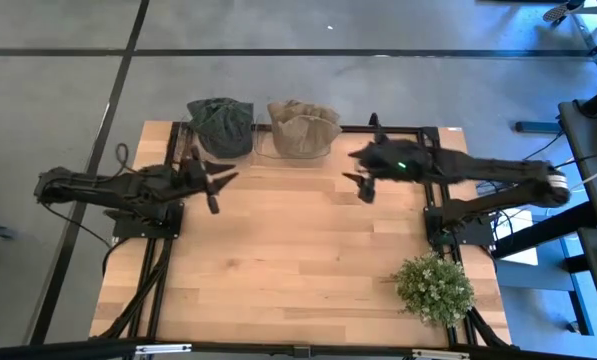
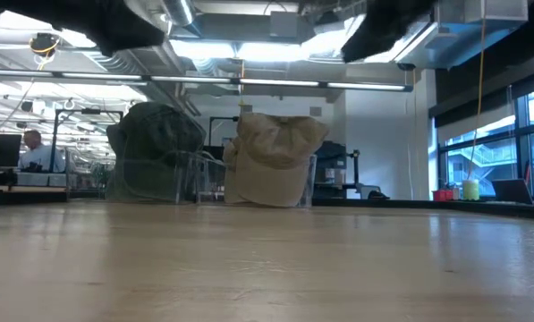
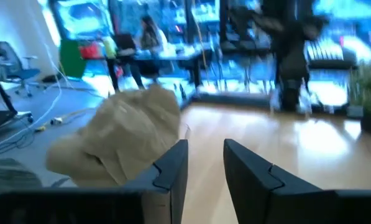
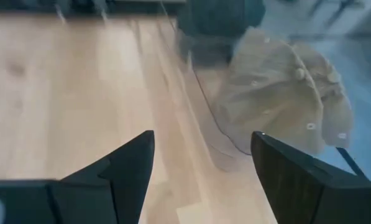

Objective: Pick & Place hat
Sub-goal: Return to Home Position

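A dark green hat [image 1: 220,122] and a tan hat [image 1: 303,126] sit side by side on clear stands at the table's far edge; both show in the low view, the green hat [image 2: 155,148] and the tan hat [image 2: 271,156]. My left gripper [image 1: 221,187] is open and empty, above the table just near of the green hat; its wrist view shows the tan hat [image 3: 120,140]. My right gripper [image 1: 361,185] is open and empty, right of the tan hat [image 4: 284,102], above the table.
A small green potted plant [image 1: 435,288] stands at the table's near right corner. The light wood tabletop [image 1: 298,260] lies bare between the arms and toward the near edge. A clear stand's rim [image 4: 204,118] shows under the tan hat.
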